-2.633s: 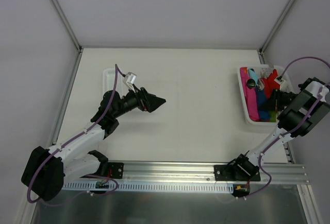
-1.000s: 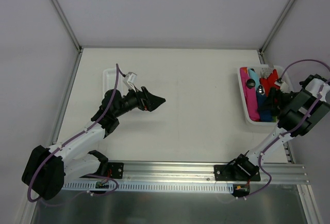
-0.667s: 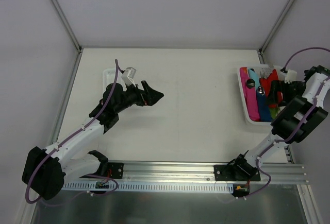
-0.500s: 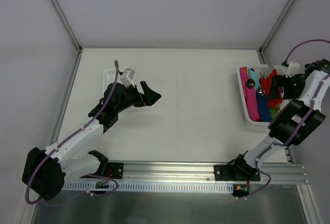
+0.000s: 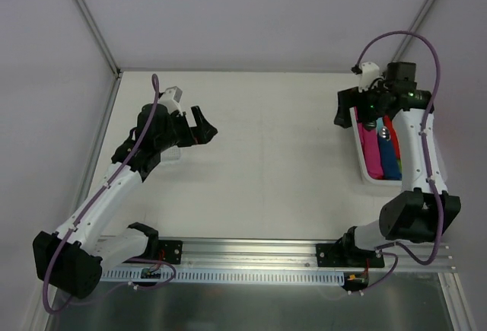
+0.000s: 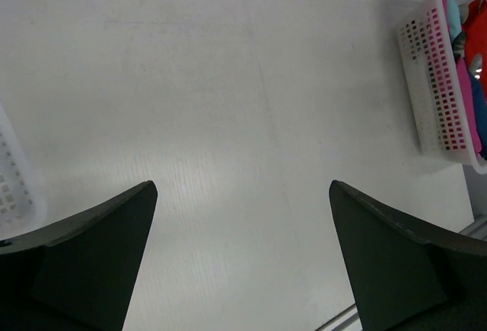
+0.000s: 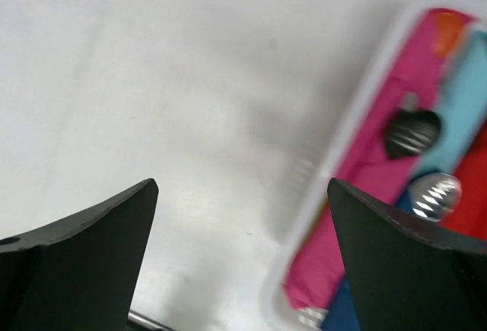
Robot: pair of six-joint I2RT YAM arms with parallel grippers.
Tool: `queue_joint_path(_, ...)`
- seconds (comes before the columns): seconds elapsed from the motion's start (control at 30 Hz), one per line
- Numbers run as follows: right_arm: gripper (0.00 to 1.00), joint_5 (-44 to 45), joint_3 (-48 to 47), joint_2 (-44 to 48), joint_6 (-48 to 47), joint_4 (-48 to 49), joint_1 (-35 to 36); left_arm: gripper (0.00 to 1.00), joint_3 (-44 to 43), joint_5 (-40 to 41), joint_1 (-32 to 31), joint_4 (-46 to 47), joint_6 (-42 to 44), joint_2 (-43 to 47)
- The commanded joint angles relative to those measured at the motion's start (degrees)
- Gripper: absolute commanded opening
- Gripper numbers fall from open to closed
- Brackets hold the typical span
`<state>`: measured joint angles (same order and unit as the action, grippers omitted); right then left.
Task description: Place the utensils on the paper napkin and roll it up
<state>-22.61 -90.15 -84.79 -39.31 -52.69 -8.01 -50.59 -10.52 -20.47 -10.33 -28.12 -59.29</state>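
Two shiny silver spoon bowls, the utensils [image 7: 435,195], lie in the white basket [image 7: 358,118] on pink and turquoise plastic pieces. Both bowls show from above. A dark blue patch [image 5: 393,162] in the basket looks like the paper napkin; I cannot tell for sure. My right gripper [image 5: 346,105] hovers over the basket's left rim, open and empty [image 7: 242,184]. Far to the left, my left gripper [image 5: 204,122] hangs open over bare table [image 6: 242,186] with nothing between its fingers.
A white plastic tray [image 5: 161,107] lies at the left, mostly under the left arm, its corner at the edge of the left wrist view [image 6: 11,186]. The basket [image 6: 435,80] stands at the table's right side. A metal rail [image 5: 304,253] runs along the near edge.
The right arm has risen out of the basket and swung back and left to its left rim, jaws opening wider. The left gripper has drawn back to the left.
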Motion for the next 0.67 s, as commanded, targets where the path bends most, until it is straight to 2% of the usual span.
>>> queue_joint_path(0.0, 0.99, -1.38, 7.68, 2.87, 13.45, 10.46, 7.46, 0.99, -3.9, 2.87, 1.04, -8.38, 4.82, -2.14)
queue_joint_path(0.03, 0.99, -1.3, 10.06, 4.19, 16.52, 12.76, 12.36, 0.99, -4.17, 2.88, 1.13, -9.09, 4.91, -3.63)
queue_joint_path(0.13, 0.99, 0.2, 19.2, 6.12, 20.84, 21.72, 21.24, 0.99, -3.56, 2.79, 1.05, -9.98, 5.09, -4.96)
queue_joint_path(0.27, 0.99, 1.77, 28.61, 8.06, 24.28, 30.44, 29.88, 0.99, -2.06, 3.4, 1.13, -9.97, 4.48, -6.89)
queue_joint_path(0.43, 0.99, 2.4, 33.54, 7.72, 24.37, 33.79, 32.44, 0.99, 0.57, 4.98, 1.05, -9.8, 2.98, -7.42)
queue_joint_path(0.63, 0.99, 3.01, 33.99, 8.24, 23.84, 33.88, 32.36, 0.99, 1.63, 4.46, 0.96, -9.45, 3.51, -7.34)
